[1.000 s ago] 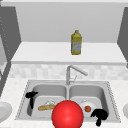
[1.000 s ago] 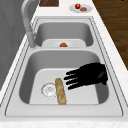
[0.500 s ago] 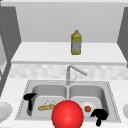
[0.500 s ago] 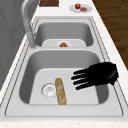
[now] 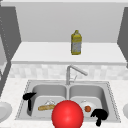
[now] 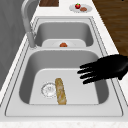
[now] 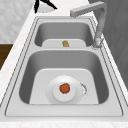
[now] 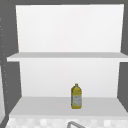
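My left hand (image 5: 28,97) (image 6: 107,68) hovers over the front rim of the left basin (image 6: 37,62), open, its straight spread fingers pointing across the basin and holding nothing. A baguette (image 6: 60,91) (image 5: 46,107) lies on that basin's floor beside the drain (image 6: 48,89), apart from the hand. My right hand (image 5: 100,115) hangs by the front rim of the right basin, relaxed and holding nothing. That basin holds a white plate (image 7: 53,96) with a small red-orange fruit (image 7: 65,88) (image 5: 87,108) on it. A big red ball (image 5: 67,115) shows at the sink's front middle.
The faucet (image 5: 72,72) (image 6: 28,22) stands behind the divider between the basins. A yellow bottle (image 5: 76,43) (image 8: 76,97) stands on the shelf above. A plate with a red fruit (image 6: 80,7) sits on the counter past the right basin. White plates (image 5: 3,110) lie on the counter.
My left hand has drawn back from beside the baguette toward the sink's front rim, rising slightly. The right hand, baguette and ball have not moved.
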Controlling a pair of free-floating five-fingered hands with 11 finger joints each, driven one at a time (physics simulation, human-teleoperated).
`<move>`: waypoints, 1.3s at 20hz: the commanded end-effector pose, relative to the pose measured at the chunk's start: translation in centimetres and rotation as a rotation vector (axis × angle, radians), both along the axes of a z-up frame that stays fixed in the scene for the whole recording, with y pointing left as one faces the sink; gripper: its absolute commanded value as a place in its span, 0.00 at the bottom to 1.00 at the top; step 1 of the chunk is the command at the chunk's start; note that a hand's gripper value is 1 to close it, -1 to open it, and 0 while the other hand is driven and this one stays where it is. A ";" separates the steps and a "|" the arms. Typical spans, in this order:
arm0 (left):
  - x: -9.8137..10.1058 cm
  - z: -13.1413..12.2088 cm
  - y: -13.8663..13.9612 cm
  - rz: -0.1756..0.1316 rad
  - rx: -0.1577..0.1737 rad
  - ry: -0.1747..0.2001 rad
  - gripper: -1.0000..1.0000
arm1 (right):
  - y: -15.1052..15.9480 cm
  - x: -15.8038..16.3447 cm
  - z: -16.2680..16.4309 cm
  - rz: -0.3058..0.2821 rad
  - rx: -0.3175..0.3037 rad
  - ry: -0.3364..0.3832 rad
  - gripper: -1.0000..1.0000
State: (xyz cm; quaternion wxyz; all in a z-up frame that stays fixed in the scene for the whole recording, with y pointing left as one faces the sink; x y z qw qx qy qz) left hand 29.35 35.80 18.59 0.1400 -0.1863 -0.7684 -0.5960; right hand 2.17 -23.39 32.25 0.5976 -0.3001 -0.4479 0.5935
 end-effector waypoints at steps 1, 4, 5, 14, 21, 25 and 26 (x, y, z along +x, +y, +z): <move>-0.7 0.3 -0.3 0.000 0.033 -0.026 0.00 | 0.0 0.0 0.0 0.000 0.000 0.000 0.50; -1.3 0.2 -0.2 -0.012 0.030 -0.007 0.00 | 0.0 0.0 0.0 0.000 0.000 0.000 0.50; -0.8 0.2 -0.2 -0.003 0.013 0.018 0.00 | 0.0 0.0 0.0 0.000 0.000 0.000 0.50; -5.2 1.0 -1.6 0.036 0.019 -0.016 0.00 | 0.0 0.0 0.0 0.000 0.000 0.000 0.50; -9.5 3.2 -2.2 0.036 0.023 -0.030 0.00 | 0.0 0.0 0.0 0.000 0.000 0.000 0.50; -11.3 4.7 -2.5 0.023 0.036 -0.045 0.00 | 0.0 0.0 0.0 0.000 0.000 0.000 0.50; -11.6 5.0 -2.4 0.016 0.043 -0.051 0.00 | 0.0 0.0 0.0 0.000 0.000 0.000 0.50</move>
